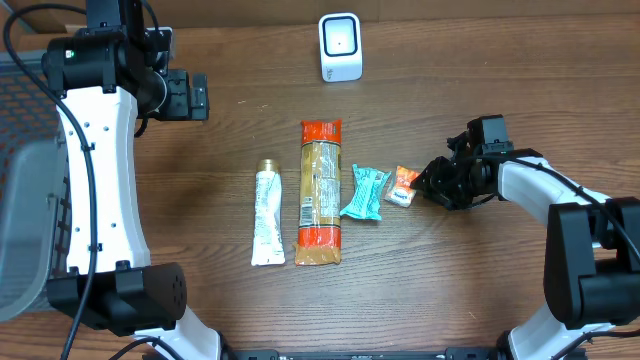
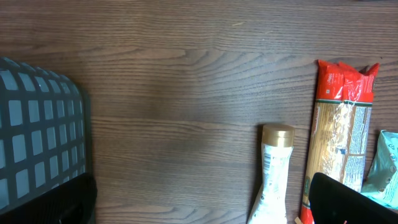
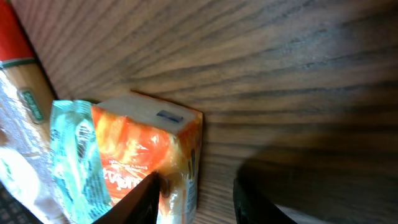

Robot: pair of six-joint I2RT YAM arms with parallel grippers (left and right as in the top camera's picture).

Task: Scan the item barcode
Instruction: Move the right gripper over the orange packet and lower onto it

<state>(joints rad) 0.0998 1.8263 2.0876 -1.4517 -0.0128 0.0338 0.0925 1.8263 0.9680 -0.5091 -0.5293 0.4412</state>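
A small orange packet [image 1: 403, 186] lies on the table at the right end of a row of items. In the right wrist view the orange packet [image 3: 149, 149] fills the lower left. My right gripper [image 1: 432, 188] reaches it from the right, its jaws narrowed about the packet's near edge. One finger [image 3: 140, 202] presses on the packet's top; bare wood shows between the packet and the other finger [image 3: 261, 199]. The white scanner [image 1: 340, 47] stands at the back centre. My left gripper [image 1: 195, 95] hangs wide open at the back left, holding nothing.
A teal packet [image 1: 364, 192], a long pasta bag [image 1: 320, 192] and a white tube with a gold cap [image 1: 266, 215] lie in the row left of the orange packet. A grey mesh basket [image 1: 25, 200] sits at the table's left edge.
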